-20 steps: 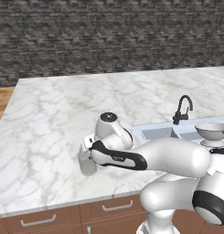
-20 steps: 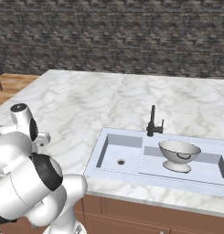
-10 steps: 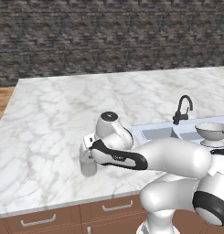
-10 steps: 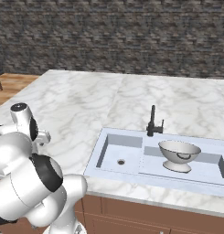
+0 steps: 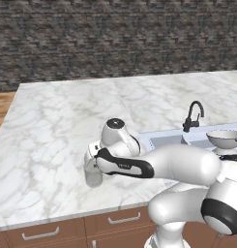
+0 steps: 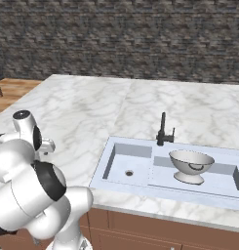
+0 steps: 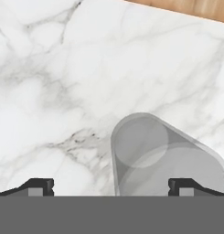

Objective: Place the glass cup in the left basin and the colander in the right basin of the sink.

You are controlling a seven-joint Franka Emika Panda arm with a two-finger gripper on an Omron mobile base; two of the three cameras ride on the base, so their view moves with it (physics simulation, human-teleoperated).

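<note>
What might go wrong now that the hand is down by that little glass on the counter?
The hand is open with the glass cup off-centre between its fingertips, closer to one; closing like that might nudge or tip it. The cup stands near the counter's front edge, so a knock may send it off. It must then travel to the left basin, and smooth glass can slip on the way.

Dark stone wall (image 5: 115, 38) behind white marble counter (image 5: 57, 121), wooden drawers (image 5: 42, 232)
</note>
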